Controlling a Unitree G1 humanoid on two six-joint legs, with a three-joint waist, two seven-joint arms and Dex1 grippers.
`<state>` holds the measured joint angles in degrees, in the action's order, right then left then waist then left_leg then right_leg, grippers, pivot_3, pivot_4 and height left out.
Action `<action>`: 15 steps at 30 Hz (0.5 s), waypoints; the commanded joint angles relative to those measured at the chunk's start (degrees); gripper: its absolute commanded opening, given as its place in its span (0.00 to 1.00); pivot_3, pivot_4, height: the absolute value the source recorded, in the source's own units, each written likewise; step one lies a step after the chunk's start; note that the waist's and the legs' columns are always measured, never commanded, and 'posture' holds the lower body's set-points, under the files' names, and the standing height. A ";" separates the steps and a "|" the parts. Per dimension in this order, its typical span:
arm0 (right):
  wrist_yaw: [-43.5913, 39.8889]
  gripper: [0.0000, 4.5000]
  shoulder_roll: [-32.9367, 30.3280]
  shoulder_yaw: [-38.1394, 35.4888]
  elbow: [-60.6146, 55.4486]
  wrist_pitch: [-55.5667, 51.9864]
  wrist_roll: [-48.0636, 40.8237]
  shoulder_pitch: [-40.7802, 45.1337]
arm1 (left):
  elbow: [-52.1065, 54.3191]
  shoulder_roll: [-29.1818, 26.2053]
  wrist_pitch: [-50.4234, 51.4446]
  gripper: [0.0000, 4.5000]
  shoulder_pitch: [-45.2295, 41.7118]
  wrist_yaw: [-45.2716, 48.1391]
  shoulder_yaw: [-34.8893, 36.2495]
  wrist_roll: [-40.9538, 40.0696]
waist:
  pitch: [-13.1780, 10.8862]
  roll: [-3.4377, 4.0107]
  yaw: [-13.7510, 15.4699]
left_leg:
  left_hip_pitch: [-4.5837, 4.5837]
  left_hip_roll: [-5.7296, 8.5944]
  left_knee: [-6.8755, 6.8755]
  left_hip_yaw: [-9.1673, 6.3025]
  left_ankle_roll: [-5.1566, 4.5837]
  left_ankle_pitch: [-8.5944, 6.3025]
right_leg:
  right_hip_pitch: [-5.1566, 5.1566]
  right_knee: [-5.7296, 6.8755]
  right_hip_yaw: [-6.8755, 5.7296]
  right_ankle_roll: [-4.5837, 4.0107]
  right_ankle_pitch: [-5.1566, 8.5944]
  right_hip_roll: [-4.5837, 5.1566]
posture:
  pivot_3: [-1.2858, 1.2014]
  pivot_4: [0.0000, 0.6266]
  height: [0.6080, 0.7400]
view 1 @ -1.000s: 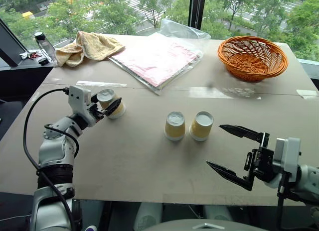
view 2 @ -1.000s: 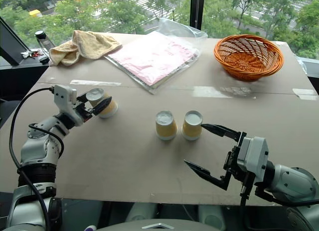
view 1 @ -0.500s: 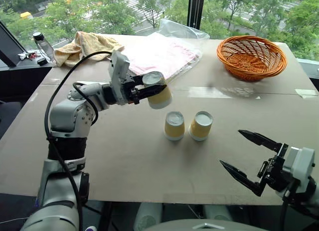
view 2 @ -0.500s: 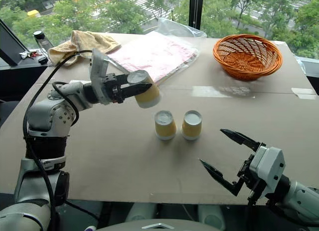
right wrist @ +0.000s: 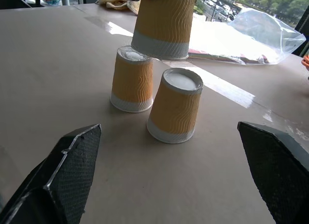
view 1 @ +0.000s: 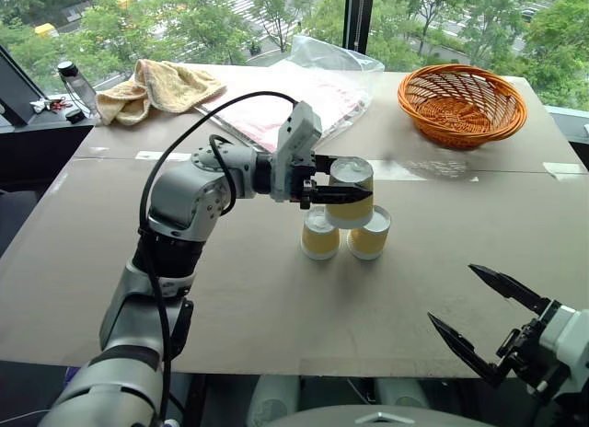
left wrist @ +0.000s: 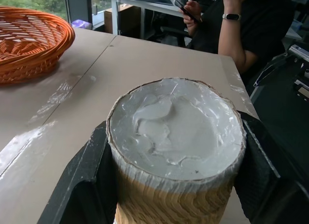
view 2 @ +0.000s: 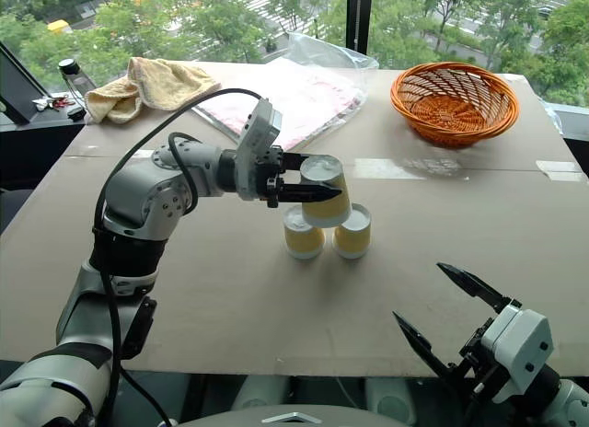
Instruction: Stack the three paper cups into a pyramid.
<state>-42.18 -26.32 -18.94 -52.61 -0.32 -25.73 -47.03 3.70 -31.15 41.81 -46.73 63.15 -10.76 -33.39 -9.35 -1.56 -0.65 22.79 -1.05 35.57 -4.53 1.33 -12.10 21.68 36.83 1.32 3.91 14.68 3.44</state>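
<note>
Two paper cups (view 1: 320,236) (view 1: 370,235) stand upside down, side by side, mid-table (view 1: 230,289). A third cup (view 1: 351,193), also base-up, hangs just above them, clear of their bases, clamped between the left gripper's (view 1: 342,192) black fingers. Near right, well apart, the right gripper (view 1: 485,321) hovers with jaws spread wide and nothing in them. An orange basket (view 1: 462,105) sits far right.

Two upturned yellow-tan paper cups (view 1: 345,235) side by side, third cup (view 1: 350,193) upside-down just above them.
</note>
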 commanded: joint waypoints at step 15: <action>0.43 1.00 2.06 -0.16 -0.98 4.20 1.66 -3.16 | -1.31 2.67 -3.72 0.99 -0.80 1.86 1.05 2.59 | -0.01 0.02 0.04 | 0.01 0.00 0.00 -0.01 0.00 0.00 | 0.00 0.00 -0.01 -0.11 0.06 0.01 | 0.52 0.24 1.00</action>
<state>-41.96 -24.27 -18.47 -52.39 2.77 -23.29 -49.72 1.47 -28.31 36.58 -46.71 64.14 -13.18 -27.77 -9.36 -1.54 -0.61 22.80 -1.05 35.57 -4.54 1.33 -12.10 21.68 36.83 1.32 3.81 14.75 3.45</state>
